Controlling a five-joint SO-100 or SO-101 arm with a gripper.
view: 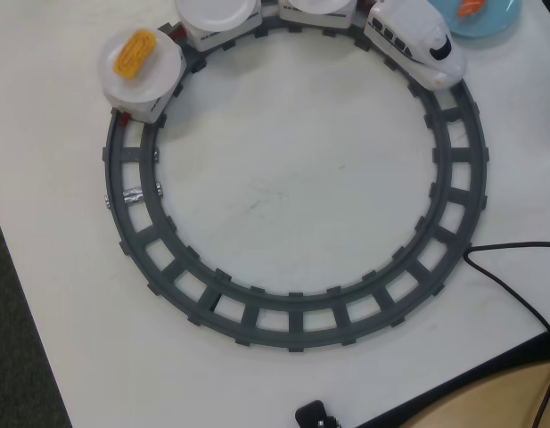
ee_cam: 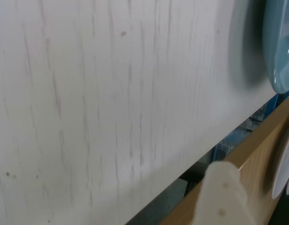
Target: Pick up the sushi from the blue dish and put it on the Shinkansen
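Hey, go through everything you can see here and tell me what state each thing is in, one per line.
sushi: lying on the blue dish, not picked up.
blue dish: flat on the table, cut by the top edge.
Shinkansen: on the track, upright.
rear car plate: carrying the yellow piece.
track: closed ring, rest of it bare.
gripper: one finger visible, open or shut unclear.

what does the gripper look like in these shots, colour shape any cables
Very little of it shows. In the wrist view one finger enters from the bottom edge: a pale cream plastic piece, flat-faced with a rounded tip and two small dimples that may be screw holes. It is blurred. No arm appears in the overhead view; the black cable across the table runs out of frame, so I cannot tell if it is the arm's.
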